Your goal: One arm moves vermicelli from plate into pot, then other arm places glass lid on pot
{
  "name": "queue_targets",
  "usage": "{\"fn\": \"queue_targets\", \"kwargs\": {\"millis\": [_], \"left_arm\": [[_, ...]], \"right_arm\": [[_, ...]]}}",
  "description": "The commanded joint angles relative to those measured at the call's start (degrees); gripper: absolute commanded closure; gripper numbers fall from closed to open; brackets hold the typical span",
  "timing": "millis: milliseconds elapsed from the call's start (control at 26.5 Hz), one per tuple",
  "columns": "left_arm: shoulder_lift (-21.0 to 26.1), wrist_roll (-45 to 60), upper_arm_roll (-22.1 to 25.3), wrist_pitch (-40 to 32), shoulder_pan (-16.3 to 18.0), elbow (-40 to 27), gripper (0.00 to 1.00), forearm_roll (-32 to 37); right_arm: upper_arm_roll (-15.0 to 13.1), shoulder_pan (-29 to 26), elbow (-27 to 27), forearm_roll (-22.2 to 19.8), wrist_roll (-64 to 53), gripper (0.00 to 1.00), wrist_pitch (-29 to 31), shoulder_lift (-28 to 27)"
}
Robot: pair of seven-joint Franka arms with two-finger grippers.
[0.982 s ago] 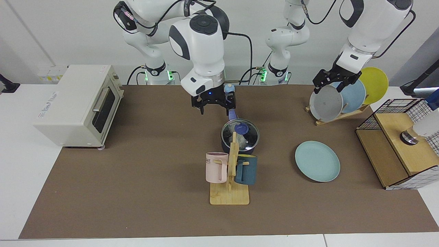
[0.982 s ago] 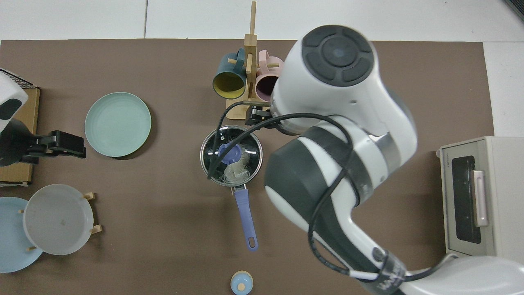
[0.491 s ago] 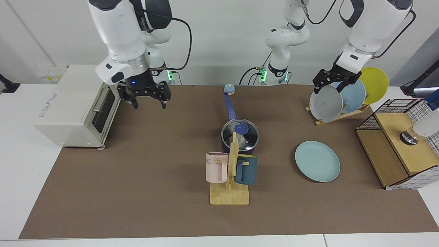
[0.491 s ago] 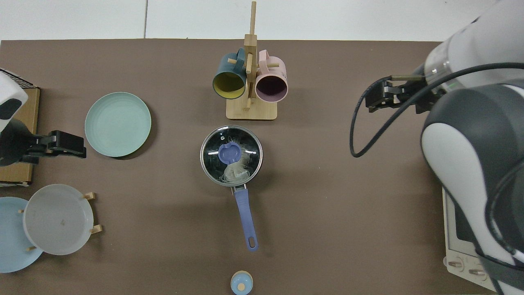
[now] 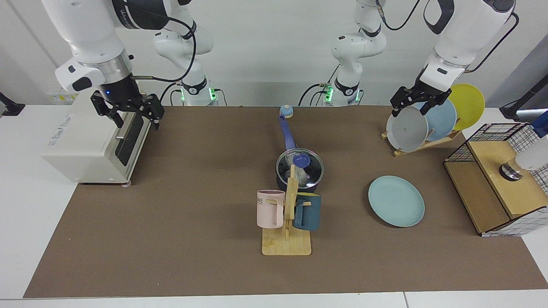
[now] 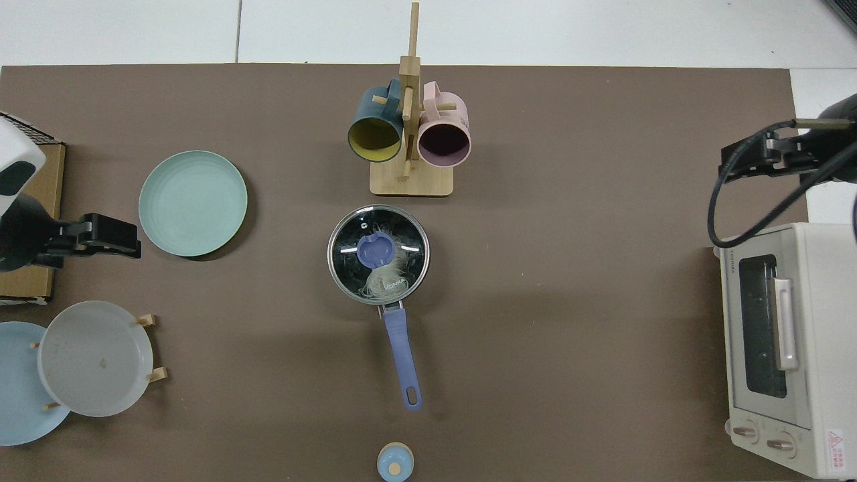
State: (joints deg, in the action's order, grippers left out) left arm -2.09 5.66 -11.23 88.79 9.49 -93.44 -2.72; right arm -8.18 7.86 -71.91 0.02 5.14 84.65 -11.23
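Now glass lid on pot, well apart from right claw.

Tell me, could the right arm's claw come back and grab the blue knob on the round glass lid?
Probably yes. The right claw hangs open by the white toaster oven, and nothing stands above the blue knob.

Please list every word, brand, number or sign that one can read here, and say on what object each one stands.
"TOSHIBA": small, on the toaster oven, at the corner of its front.
"ME": end of a word on the pink mug; the rest is hidden.
Too blurred to read: the oven's top label, its warning sticker, the print on the glass lid.
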Motion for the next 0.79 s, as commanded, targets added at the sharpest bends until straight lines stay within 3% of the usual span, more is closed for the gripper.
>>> {"fn": "queue_targets", "kwargs": {"millis": [0, 189, 302, 491, 756], "left_arm": [[-0.81, -0.12, -0.46, 0.51, 0.45, -0.61, 0.0, 0.7], [-0.81, -0.12, -0.46, 0.51, 0.45, -0.61, 0.0, 0.7], [-0.81, -0.12, -0.46, 0.51, 0.45, -0.52, 0.0, 0.7], [-0.81, -0.12, -0.46, 0.51, 0.45, -0.61, 0.0, 0.7], [-0.81, -0.12, -0.46, 0.51, 0.45, -0.61, 0.0, 0.7]], "right_arm": [[-0.52, -2.57, -9.2, 1.3, -6.1, 0.0, 0.16, 7.97], [-0.43, -5.21, -13.6, 1.39, -8.13, 0.0, 0.78, 11.84], [1.06, -7.85, -16.41, 1.39, -7.95, 0.0, 1.56, 14.21], [1.24, -8.03, -21.86, 1.39, -6.2, 0.0, 5.69, 18.69], [1.33, -7.07, -22.48, 0.69, -3.74, 0.0, 7.1, 19.23]]}}
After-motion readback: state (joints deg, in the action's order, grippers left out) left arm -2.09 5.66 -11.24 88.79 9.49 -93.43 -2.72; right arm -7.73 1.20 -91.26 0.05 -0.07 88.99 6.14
